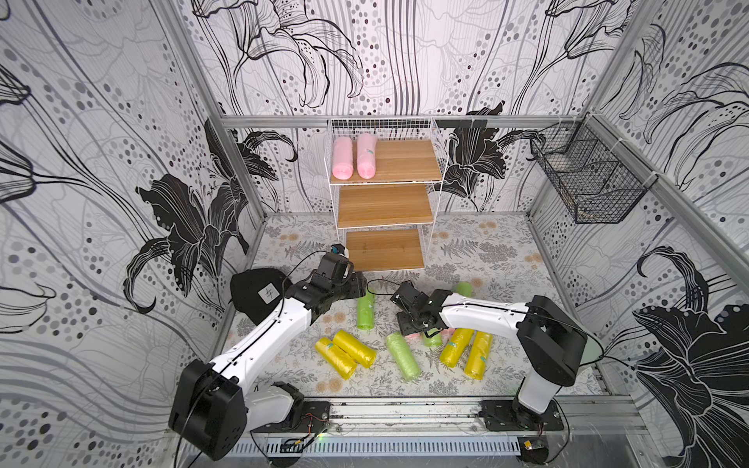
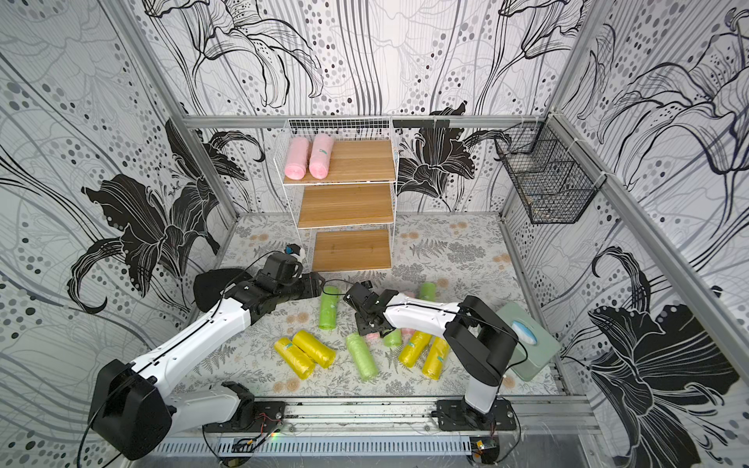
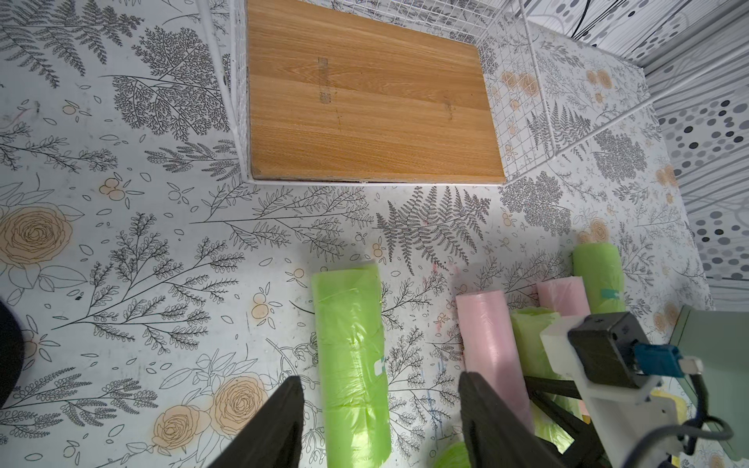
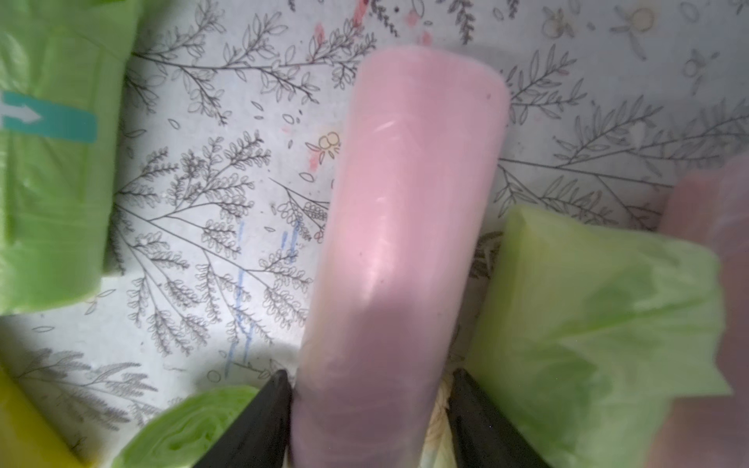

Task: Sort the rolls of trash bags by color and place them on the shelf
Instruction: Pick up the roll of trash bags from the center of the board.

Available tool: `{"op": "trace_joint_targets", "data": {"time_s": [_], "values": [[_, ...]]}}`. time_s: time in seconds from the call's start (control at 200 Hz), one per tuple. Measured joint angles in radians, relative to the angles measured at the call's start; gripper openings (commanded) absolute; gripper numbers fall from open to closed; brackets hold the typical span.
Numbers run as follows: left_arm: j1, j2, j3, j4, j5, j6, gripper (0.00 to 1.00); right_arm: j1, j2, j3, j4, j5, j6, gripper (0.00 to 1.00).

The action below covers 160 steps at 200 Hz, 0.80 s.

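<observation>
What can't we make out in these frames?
- Pink roll between the right gripper's jaws: top views, almost all hidden under that gripper.
- Second pink roll: right wrist view, blurred and cut off by the edge.
- Black wire basket's contents: both top views, too small behind the mesh.
- Yellow roll: right wrist view, only a corner shows.

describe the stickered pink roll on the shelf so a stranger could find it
Find the white wire shelf at the back wall, then its top board. Two rolls lie side by side there: the plain pink roll at the board's end and the stickered pink roll nearer its middle. Only the latter shows a small teal sticker.
</observation>
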Motion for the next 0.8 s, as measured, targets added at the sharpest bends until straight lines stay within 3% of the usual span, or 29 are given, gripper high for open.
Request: {"op": "trace_joint_targets", "data": {"time_s": [0.365, 0.486, 0.661, 0.801], "values": [[0.016, 0.000, -0.010, 0.016, -0.001, -0.009, 0.65, 0.000, 0.061, 0.016, 0.041, 0.026, -0.016, 0.43], [0.041, -0.003, -0.035, 0.042, 0.017, -0.031, 0.71, -0.003, 0.047, 0.008, 0.071, 0.023, -0.063, 0.37], [0.062, -0.041, -0.075, 0.088, 0.088, -0.066, 0.74, -0.022, -0.113, -0.069, 0.130, -0.033, -0.161, 0.36], [0.064, -0.081, -0.070, 0.112, 0.139, -0.084, 0.74, -0.048, -0.258, -0.026, 0.087, -0.089, -0.236, 0.36]]}}
